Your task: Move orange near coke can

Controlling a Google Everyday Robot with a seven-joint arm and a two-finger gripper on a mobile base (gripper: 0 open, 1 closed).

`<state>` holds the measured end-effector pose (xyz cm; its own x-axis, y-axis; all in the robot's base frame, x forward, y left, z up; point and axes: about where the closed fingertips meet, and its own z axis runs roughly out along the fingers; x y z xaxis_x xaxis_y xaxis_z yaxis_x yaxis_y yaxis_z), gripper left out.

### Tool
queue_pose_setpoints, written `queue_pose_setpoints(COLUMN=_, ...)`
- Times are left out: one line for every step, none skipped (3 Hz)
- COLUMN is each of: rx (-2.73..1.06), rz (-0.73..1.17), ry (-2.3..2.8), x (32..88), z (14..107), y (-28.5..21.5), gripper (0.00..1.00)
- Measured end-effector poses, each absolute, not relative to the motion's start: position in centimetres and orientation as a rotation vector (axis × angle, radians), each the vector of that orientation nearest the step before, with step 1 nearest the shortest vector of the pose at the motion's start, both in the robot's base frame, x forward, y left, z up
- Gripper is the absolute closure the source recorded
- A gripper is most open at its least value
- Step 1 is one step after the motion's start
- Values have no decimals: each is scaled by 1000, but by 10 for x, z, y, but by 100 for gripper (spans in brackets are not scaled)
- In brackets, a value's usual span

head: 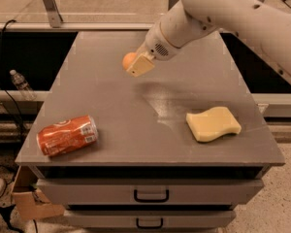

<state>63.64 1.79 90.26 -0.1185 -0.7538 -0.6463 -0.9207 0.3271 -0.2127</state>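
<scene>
Holding one orange (128, 60), pincer (134, 63) hangs beyond one can (67, 135)

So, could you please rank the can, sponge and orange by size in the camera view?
1. can and sponge: about alike, so tied
2. orange: smallest, partly hidden by the gripper holding it above the table

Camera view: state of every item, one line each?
orange: gripped in hand, apparently held clear of table.
hand: shut on orange, over table's rear middle.
coke can: on its side, front left.
sponge: flat, front right.
top drawer: shut.
</scene>
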Motion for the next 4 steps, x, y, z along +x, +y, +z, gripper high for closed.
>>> queue_pose_setpoints(rx=-1633, rz=333, ry=1849, x=610, z=911, y=9, gripper=100)
queue_pose_setpoints(rx=-1851, rz=338, ry=1790, x=569, z=905, y=15, gripper=100)
queue_pose_setpoints(rx=-2007, rz=329, ry=1712, x=528, z=898, y=35, gripper=100)
queue_pose_setpoints(rx=-2088, rz=318, ry=1626, x=511, z=888, y=61, gripper=100)
